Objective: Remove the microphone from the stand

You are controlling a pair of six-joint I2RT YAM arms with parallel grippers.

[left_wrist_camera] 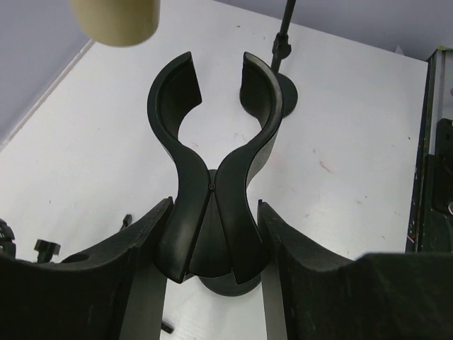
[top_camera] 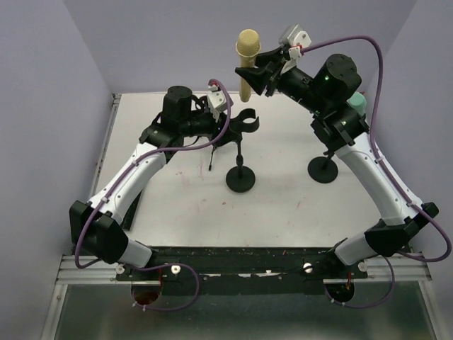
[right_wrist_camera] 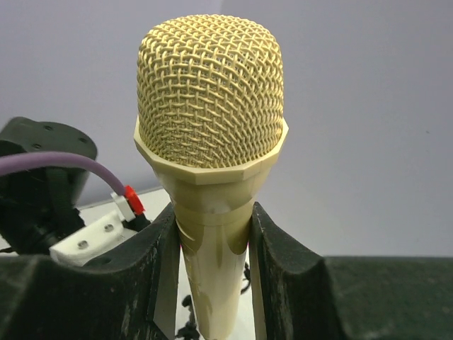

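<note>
Your right tool (top_camera: 250, 74) is clamped on the microphone (right_wrist_camera: 212, 142) just below its mesh head, with the long axis upright between the fingers. The butt end hangs ahead of your left tool (left_wrist_camera: 212, 241), clear of the stand clip (left_wrist_camera: 185, 166). That left tool sits narrow around the clip's stem, seemingly pinching it.

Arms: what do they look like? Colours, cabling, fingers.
Both the left arm and right arm have white link shells with black joint housings. A purple cable loops along each to a white wrist block. A green light glows on the right. Fingers are matte black.
</note>
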